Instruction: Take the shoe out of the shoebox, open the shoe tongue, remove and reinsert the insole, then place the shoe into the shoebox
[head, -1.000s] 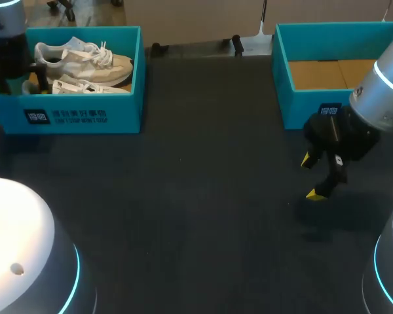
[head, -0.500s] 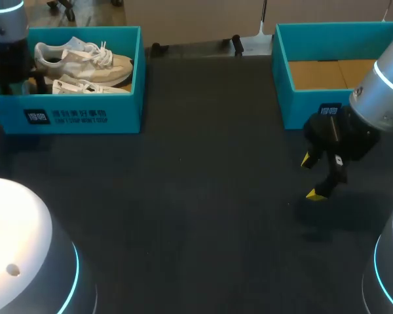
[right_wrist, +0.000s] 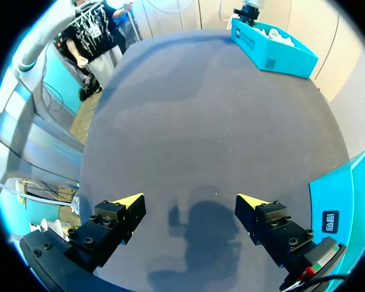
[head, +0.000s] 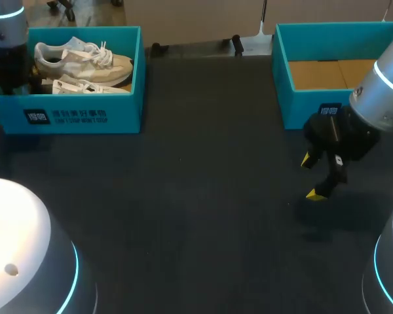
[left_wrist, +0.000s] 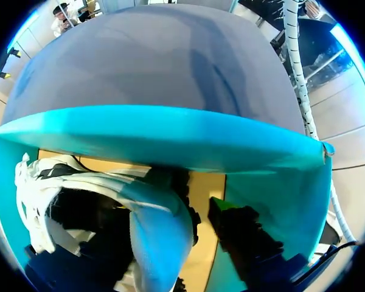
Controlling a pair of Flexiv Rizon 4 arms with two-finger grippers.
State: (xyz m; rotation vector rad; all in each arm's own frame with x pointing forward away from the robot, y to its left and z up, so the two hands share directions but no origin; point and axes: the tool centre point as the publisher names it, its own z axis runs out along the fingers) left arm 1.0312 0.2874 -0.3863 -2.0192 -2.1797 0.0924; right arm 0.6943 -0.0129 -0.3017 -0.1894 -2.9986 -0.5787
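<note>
Two white sneakers lie in the teal shoebox (head: 85, 118) at the table's far left. The upper shoe (head: 85, 57) lies on its side, and the lower shoe (head: 85, 87) rests against the front wall. My left arm (head: 10, 55) dips into the box's left end. In the left wrist view, a shoe's heel (left_wrist: 161, 234) sits between my left gripper's (left_wrist: 170, 210) fingers. One dark finger (left_wrist: 240, 234) stands a little apart from the heel, with cardboard showing in the gap. My right gripper (head: 312, 176) hangs wide open over bare table (right_wrist: 191, 201).
A second teal box (head: 301, 104) with a bare cardboard floor stands at the far right, just behind my right gripper. Dark table mat (head: 196, 196) stretches between the two boxes. The left box's wall (left_wrist: 170, 137) rises ahead of my left gripper.
My left gripper's fingers have drawn closer together around the shoe's heel inside the box. The right arm has not moved.
</note>
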